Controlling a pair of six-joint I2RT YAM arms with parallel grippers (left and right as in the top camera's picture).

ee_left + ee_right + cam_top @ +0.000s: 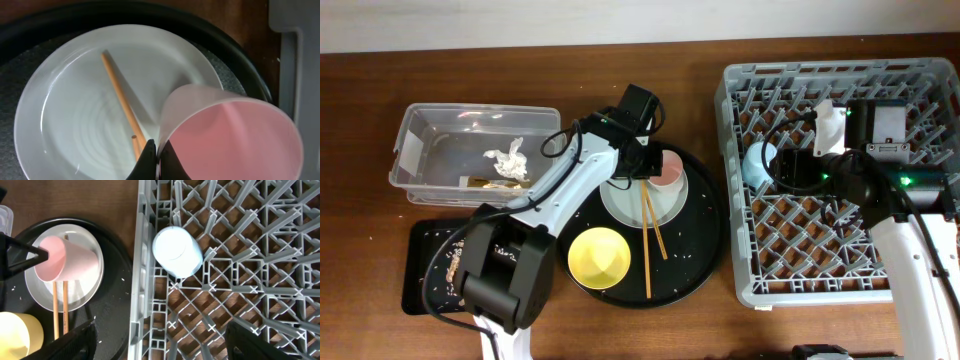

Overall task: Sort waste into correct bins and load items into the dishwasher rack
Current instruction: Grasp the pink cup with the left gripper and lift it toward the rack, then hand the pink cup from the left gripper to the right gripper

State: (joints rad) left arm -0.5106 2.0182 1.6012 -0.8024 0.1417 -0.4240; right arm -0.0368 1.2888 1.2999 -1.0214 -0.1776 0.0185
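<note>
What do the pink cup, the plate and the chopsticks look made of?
The pink cup: probably thin plastic, matte, its wall translucent at the rim. The plate: glossy white, ceramic or melamine; sheen alone can't settle it. The chopsticks: wood or bamboo, dull tan, seemingly unlacquered.

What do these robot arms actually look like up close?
Both the left arm and right arm have white tube-like links joined by chunky black joints, with looping black cables, small green lights and black fingers.
</note>
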